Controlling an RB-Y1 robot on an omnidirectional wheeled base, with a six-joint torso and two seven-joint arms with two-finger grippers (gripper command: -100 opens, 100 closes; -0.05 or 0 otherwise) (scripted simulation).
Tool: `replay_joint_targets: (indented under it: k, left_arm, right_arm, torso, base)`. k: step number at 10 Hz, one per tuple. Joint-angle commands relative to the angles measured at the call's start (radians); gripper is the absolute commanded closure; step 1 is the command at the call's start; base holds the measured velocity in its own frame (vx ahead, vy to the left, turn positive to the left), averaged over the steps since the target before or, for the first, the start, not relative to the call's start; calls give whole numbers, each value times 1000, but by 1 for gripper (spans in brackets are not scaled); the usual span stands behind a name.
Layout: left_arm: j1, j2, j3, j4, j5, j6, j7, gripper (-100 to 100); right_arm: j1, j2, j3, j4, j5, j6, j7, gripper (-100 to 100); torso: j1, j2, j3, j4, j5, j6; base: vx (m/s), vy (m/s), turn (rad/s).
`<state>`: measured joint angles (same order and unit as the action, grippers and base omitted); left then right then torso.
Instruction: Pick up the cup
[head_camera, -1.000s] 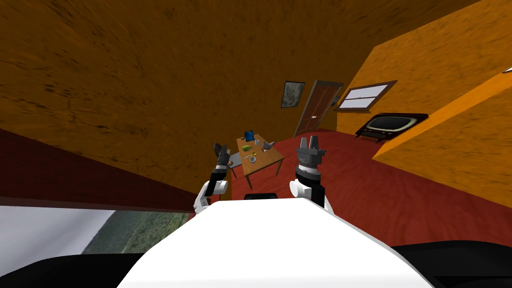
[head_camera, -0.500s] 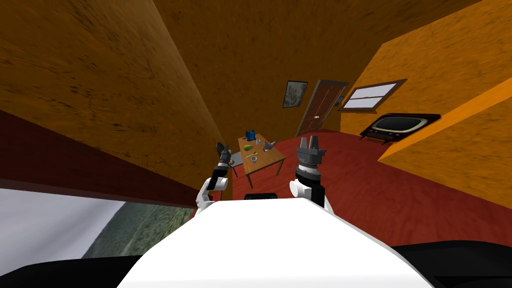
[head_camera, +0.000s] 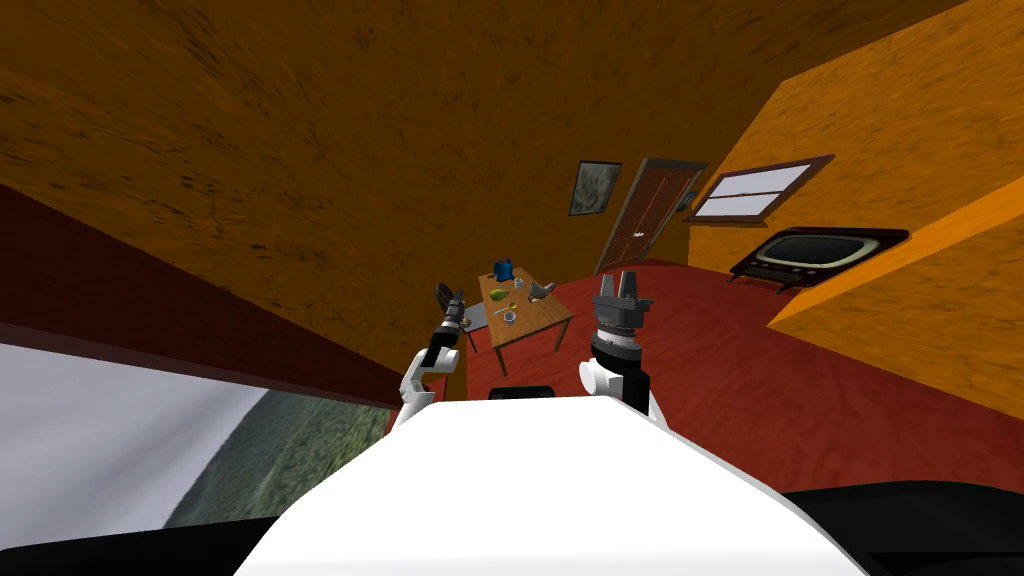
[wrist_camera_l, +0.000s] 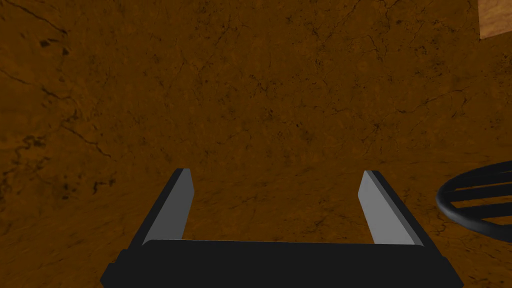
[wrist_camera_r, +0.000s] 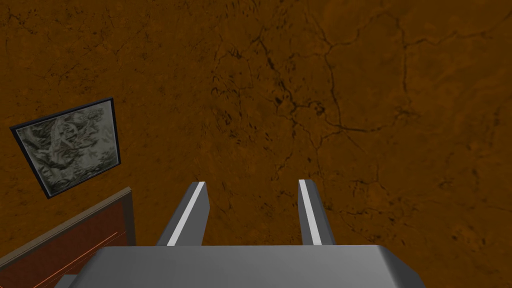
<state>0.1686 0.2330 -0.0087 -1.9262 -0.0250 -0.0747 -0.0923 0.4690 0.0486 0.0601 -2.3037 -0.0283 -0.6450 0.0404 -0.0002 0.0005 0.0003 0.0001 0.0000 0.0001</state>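
Observation:
Far ahead stands a small wooden table (head_camera: 535, 320). On it a small pale cup (head_camera: 518, 283) stands near the middle, too small to show in detail. Both grippers are well short of the table. My left gripper (head_camera: 459, 300) is raised left of the table, beside a chair; its fingers (wrist_camera_l: 177, 205) stand wide open and empty before a brown wall. My right gripper (head_camera: 620, 282) points upward to the right of the table. Its fingers (wrist_camera_r: 192, 212) stand apart with nothing between them, so it is open.
Also on the table are a blue object (head_camera: 503, 270), a green one (head_camera: 497, 294), a grey one (head_camera: 540, 291) and a small bowl (head_camera: 509, 317). A chair with a dark back (head_camera: 443, 294) stands at the table's left. Red floor (head_camera: 720, 370) lies open to the right. A door (head_camera: 645, 215) and a television (head_camera: 820, 250) are beyond.
The whole head view has shifted, so I have turned a little. My left arm has leaned slightly toward the table. The right arm holds its pose.

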Motion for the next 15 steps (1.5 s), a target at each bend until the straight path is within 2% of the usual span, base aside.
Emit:
replay_joint_targets:
  k: [1,2,3,4,5,6,7,8,9,10,11,12,13,14,15]
  left_arm:
    - [-14,2,1,14,0,39,-8,-100]
    - [-45,5,5,45,1,73,-22,-100]
    - [-45,5,5,45,1,91,-22,-100]
    - [-75,7,9,78,3,128,-36,-100]
    - [-75,7,9,78,3,144,-36,-100]
    - [-106,9,13,112,4,180,-50,-100]
    - [-106,9,13,112,4,197,-50,-100]
    - [-136,11,18,147,6,235,-64,-100]
    - [-136,11,18,147,6,250,-64,-100]
    - [-166,12,24,184,8,279,-78,-100]
    - [-166,12,24,184,8,304,-78,-100]
    - [-196,13,31,222,11,330,-91,-100]
    - [-196,13,31,222,11,353,-91,-100]
    - [-225,14,38,261,13,381,-105,-100]
    - [-225,14,38,261,13,409,-105,-100]
  right_arm:
    - [0,0,0,0,0,0,0,0]
    - [0,0,0,0,0,0,0,0]
    - [0,0,0,0,0,0,0,0]
    - [0,0,0,0,0,0,0,0]
    - [0,0,0,0,0,0,0,0]
    - [0,0,0,0,0,0,0,0]
    - [0,0,0,0,0,0,0,0]
    - [0,0,0,0,0,0,0,0]
    - [0,0,0,0,0,0,0,0]
    - [0,0,0,0,0,0,0,0]
    - [0,0,0,0,0,0,0,0]
    - [0,0,0,0,0,0,0,0]
    - [0,0,0,0,0,0,0,0]
    - [0,0,0,0,0,0,0,0]
    - [0,0,0,0,0,0,0,0]
  torso:
    - [0,0,0,0,0,0]
    - [0,0,0,0,0,0]
    - [0,0,0,0,0,0]
    - [-1,0,0,0,0,0]
    - [-1,0,0,0,0,0]
    - [-1,0,0,0,0,0]
    - [-2,-1,0,0,0,0]
    - [-2,-1,0,0,0,0]
    - [-2,-1,-1,0,0,0]
    - [-2,-1,-1,0,-1,0]
    - [-2,-1,-1,0,-1,0]
    - [-2,-1,-1,0,-1,0]
    - [-3,-2,-1,0,-1,0]
    - [-3,-2,-1,0,-1,0]
    - [-4,-2,-1,0,-1,0]
  base:
    - [-10,-4,30]
    - [-10,-9,60]
    - [-7,-11,23]
    - [-5,-16,34]
    - [-2,-15,26]
    - [0,-26,36]
    - [3,-25,16]
    - [6,-37,21]
    - [5,-30,13]
    - [5,-34,12]
    - [7,-36,8]
    - [18,-50,4]
    - [19,-44,5]
    - [22,-64,-5]
    - [16,-51,2]
